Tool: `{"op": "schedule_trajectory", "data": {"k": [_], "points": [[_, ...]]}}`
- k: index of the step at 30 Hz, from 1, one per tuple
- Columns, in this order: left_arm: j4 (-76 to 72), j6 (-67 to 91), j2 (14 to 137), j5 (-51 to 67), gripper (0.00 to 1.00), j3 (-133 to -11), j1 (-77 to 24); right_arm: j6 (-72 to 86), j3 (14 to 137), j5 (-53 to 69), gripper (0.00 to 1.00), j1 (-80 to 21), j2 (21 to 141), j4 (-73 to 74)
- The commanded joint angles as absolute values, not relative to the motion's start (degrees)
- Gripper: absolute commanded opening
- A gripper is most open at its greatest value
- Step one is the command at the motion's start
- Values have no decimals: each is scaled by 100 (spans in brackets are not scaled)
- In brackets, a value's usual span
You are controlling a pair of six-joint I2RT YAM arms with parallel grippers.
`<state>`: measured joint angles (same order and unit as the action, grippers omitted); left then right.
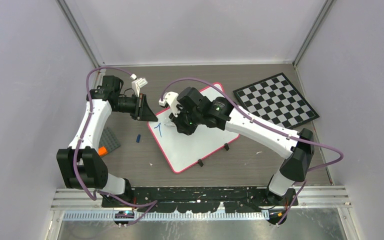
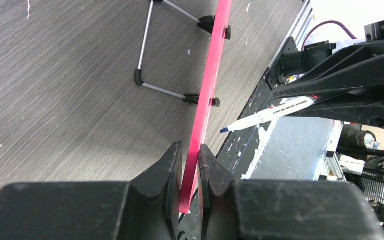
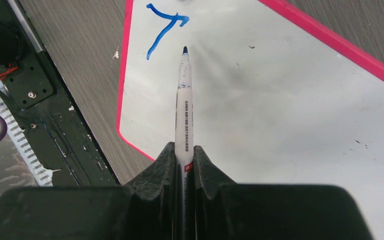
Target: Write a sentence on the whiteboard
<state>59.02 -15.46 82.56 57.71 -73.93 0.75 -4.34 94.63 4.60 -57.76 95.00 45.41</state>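
The whiteboard (image 1: 192, 145) sits at the centre of the table (image 1: 130, 167), turned diagonally in the top view. Its two black clip feet (image 1: 225, 147) are on the edge facing 5 o'clock.

The left gripper (image 1: 151, 116) meets the board at its 10 o'clock edge. In the left wrist view, the left gripper (image 2: 190, 150) has its jaws closed narrow on the pink frame of the whiteboard (image 2: 207, 85), one finger on each face.

The right gripper (image 1: 179, 122) is above the board's 10 o'clock portion. In the right wrist view, the right gripper (image 3: 184, 152) is clamped on a white marker (image 3: 184, 100), with the tip pointing toward 12 o'clock over the whiteboard (image 3: 290, 110). A blue stroke (image 3: 164, 27) lies at 11 o'clock from the tip. There is no contact between tip and surface. The marker (image 2: 270, 114) also appears in the left wrist view, beside the board.

A checkerboard (image 1: 275, 100) lies at 2 o'clock from the whiteboard. A small blue item (image 1: 138, 138) lies at 9 o'clock, just off the frame.
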Motion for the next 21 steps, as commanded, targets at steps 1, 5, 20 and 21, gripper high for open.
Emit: {"op": "schedule_trajectory", "data": {"k": [1,5,20,21], "points": [[5972,-1494,8223,5664,0,-7568,79,-413,9668,410,0,-5806,9529,4459],[5970,-1506,8232,5660,0,-7560,79,-451,9709,410,0,-5801,9625,4562],[5978,-1545,8218,5652,0,-7529,75,-449,9868,322,0,-5808,9845,4548],[5977,-1551,8212,5647,0,-7526,79,-453,9878,329,0,-5814,9864,4546]]}}
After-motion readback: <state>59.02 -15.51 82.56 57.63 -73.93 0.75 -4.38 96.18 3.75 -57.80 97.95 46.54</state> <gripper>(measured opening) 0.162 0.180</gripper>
